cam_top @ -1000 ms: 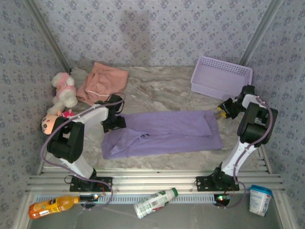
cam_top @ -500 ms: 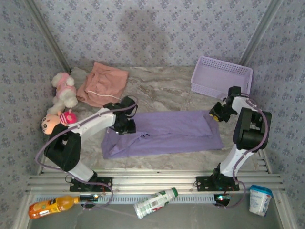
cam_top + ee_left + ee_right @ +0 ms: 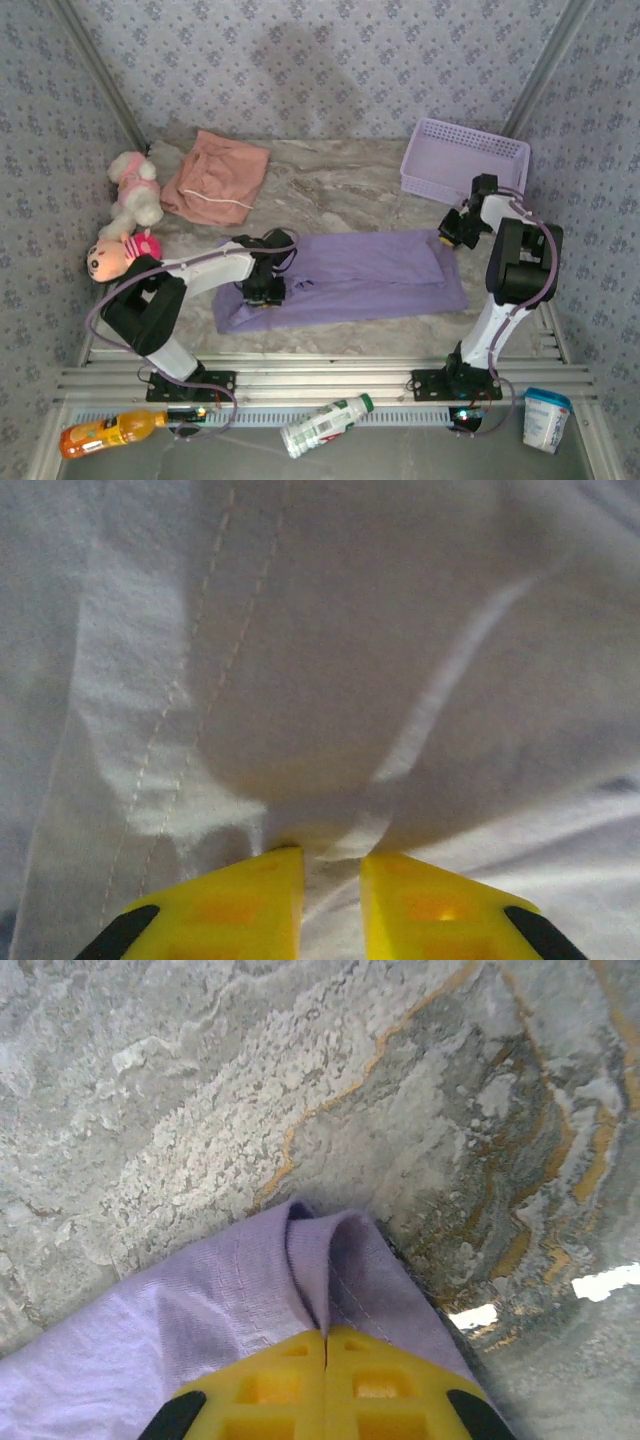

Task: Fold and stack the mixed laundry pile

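Desk (image 3: pixel 340 195): marbled, with wallpapered walls around it.
Shirt (image 3: pixel 370 272): mid-desk; we judge it part-folded into a long band.
Left jaws: narrow, still parted over the shirt.
Right jaws: closed on the shirt's corner.
Shorts (image 3: pixel 215 178): far left, not yet stacked.

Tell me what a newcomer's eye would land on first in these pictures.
The lavender shirt lies as a long band across the middle of the marble table, pinched only at its right end: the left fingers are parted at the cloth near its left end, and the right fingers grip its far right corner. Behind it, salmon-pink shorts lie far left beside plush toys, and a lavender basket stands far right.
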